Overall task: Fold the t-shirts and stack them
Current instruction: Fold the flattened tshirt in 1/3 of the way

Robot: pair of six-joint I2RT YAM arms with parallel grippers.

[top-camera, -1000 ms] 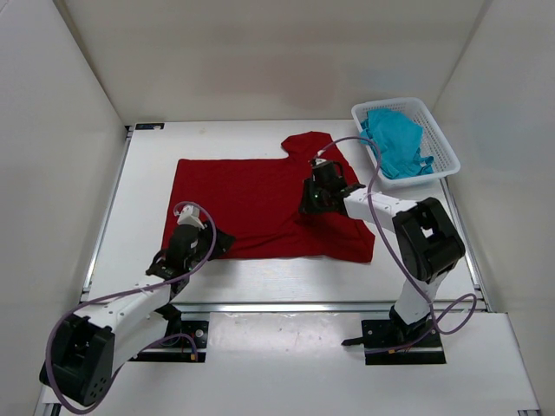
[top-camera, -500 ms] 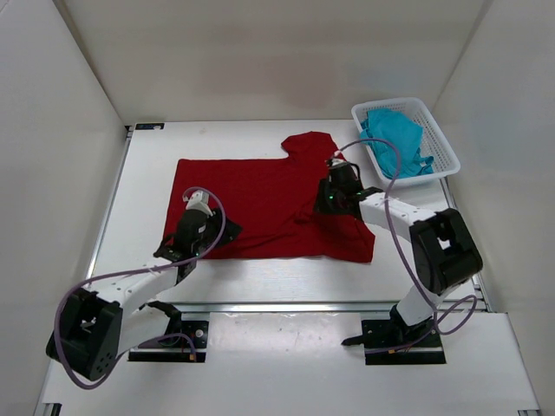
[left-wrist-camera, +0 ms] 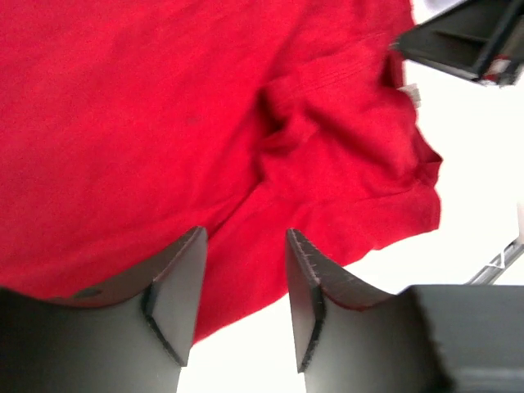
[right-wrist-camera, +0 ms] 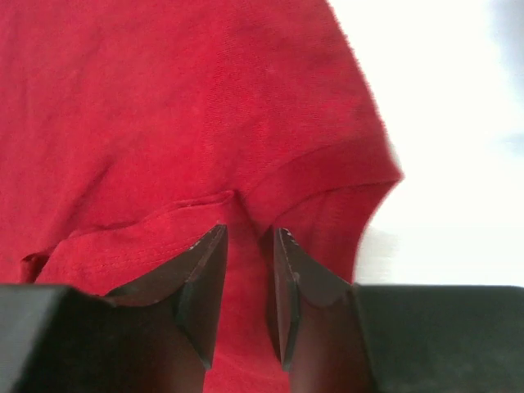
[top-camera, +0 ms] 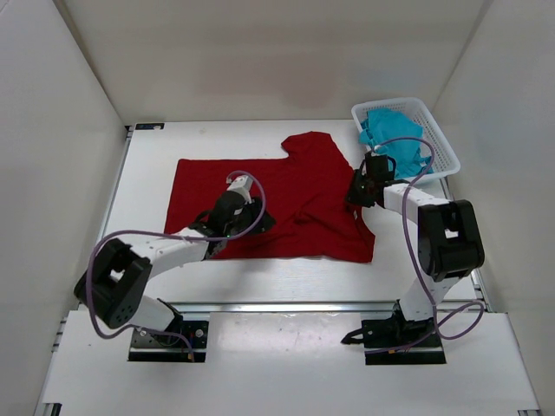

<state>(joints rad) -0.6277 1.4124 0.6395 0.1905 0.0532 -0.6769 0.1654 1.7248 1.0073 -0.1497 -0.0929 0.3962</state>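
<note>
The dark red t-shirt [top-camera: 286, 199] lies spread flat on the white table, one sleeve pointing to the back; it also fills the left wrist view [left-wrist-camera: 164, 123] and the right wrist view [right-wrist-camera: 164, 106]. My left gripper [top-camera: 251, 211] [left-wrist-camera: 244, 237] is open and empty, low over the shirt's front hem. My right gripper [top-camera: 355, 192] [right-wrist-camera: 248, 233] is over the shirt's neckline, jaws a narrow gap apart and empty. The teal-blue t-shirt [top-camera: 395, 143] lies crumpled in the basket. The lavender shirt is out of view.
The white mesh basket [top-camera: 444, 147] stands at the back right, close to my right arm. White walls close in the table on the left, back and right. The table's metal front rail [top-camera: 286, 305] runs just in front of the shirt.
My left gripper has moved right and inward, from the shirt's lower left corner to its middle front. My right gripper has moved right, from the shirt's middle to its right edge. The shirt has stayed put.
</note>
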